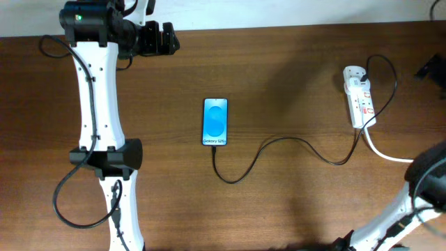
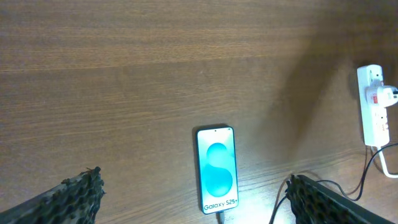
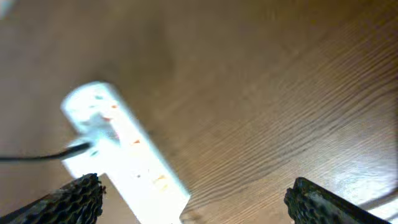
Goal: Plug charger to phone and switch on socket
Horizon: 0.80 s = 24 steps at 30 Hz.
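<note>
The phone (image 1: 215, 122) lies face up mid-table with its blue screen lit; it also shows in the left wrist view (image 2: 217, 168). The thin black charger cable (image 1: 279, 143) runs from the phone's bottom edge, where its tip (image 2: 220, 216) meets the phone, in a loop to the white socket strip (image 1: 360, 97) at the right. The strip also shows in the left wrist view (image 2: 375, 106) and, blurred, in the right wrist view (image 3: 118, 155). My left gripper (image 1: 167, 38) (image 2: 193, 202) is open and empty, high at the back left. My right gripper (image 3: 193, 199) is open and empty, above and beside the strip.
The strip's thick white cord (image 1: 383, 150) runs off to the right. My left arm (image 1: 97, 118) stretches down the table's left side. My right arm (image 1: 425, 181) sits at the lower right corner. Bare wood lies between the phone and the strip.
</note>
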Each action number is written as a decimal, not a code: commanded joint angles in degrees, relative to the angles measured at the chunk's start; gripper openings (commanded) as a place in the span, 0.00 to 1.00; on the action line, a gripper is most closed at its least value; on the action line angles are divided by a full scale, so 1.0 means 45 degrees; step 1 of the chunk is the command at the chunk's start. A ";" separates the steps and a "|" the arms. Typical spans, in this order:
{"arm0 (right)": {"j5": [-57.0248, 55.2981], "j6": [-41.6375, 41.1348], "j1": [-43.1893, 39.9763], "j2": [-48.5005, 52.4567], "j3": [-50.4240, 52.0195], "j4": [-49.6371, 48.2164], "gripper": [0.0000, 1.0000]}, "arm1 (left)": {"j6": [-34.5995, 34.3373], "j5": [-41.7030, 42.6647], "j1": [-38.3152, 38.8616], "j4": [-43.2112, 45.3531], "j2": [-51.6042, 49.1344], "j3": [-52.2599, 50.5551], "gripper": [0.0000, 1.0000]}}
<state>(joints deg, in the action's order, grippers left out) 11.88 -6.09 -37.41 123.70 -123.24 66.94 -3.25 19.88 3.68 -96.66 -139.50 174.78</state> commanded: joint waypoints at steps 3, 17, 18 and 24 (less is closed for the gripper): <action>0.2030 0.0753 0.0622 -0.4333 -0.0413 0.1151 0.98 | -0.0034 0.0044 -0.0049 -0.0015 0.0529 0.0277 0.99; 0.1734 0.1739 0.5479 -0.7902 -0.0413 0.5683 0.98 | -0.0034 0.0044 -0.0044 -0.0010 0.0529 0.0277 0.99; 0.1739 0.1904 0.5479 -0.7902 -0.0413 0.5770 0.98 | -0.0034 0.0044 -0.0049 -0.0010 0.0529 0.0277 0.99; 0.2123 0.1967 0.5479 -0.7912 -0.0413 0.6091 0.98 | -0.0034 0.0044 -0.0049 -0.0010 0.0529 0.0277 0.99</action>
<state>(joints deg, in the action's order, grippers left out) 20.08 2.04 -13.28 88.49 -124.62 94.19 -3.27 19.88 3.68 -96.66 -139.50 174.78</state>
